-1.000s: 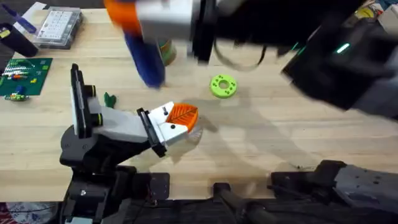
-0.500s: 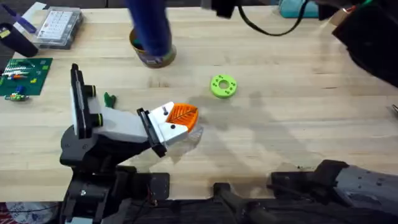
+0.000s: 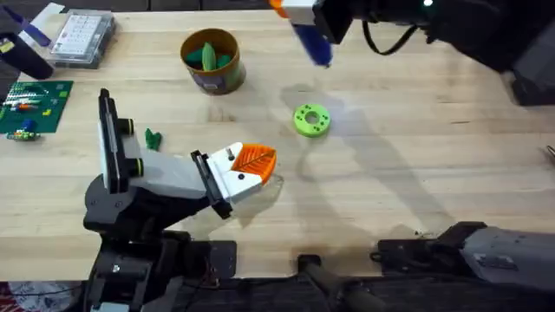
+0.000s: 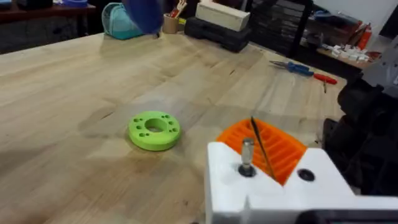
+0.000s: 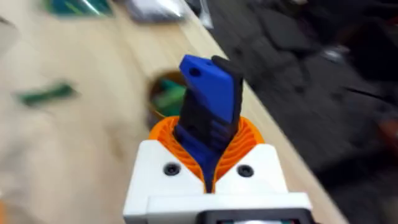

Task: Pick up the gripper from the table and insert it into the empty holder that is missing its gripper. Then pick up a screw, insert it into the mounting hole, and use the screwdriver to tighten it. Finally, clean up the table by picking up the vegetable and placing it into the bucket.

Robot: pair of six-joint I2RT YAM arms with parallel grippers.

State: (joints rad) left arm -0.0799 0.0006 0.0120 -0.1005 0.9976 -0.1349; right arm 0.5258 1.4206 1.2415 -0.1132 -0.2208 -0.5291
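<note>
- Right gripper (image 5: 208, 177): orange pads clamped on the blue screwdriver (image 5: 208, 115), which sticks out past the fingertips, above the table's (image 3: 416, 156) far edge.
- Left gripper (image 3: 256, 169): low over the table; finger gap cannot be told.
- Green ring (image 3: 311, 120) lies beyond the left fingertips.
- Bucket (image 3: 210, 61) stands farther off; vegetable (image 3: 153, 138) lies behind the left fingers, beside that arm.

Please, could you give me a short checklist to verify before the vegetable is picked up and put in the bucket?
1. Vegetable free on the table: ok, nothing touches it.
2. Bucket upright and open: ok, green pieces lie inside.
3. Right hand free for picking: not ok, it is shut on the screwdriver.
4. Left hand empty: ok, it holds nothing.
5. Lime-green ring out of the way: ok, apart from both vegetable and bucket.
</note>
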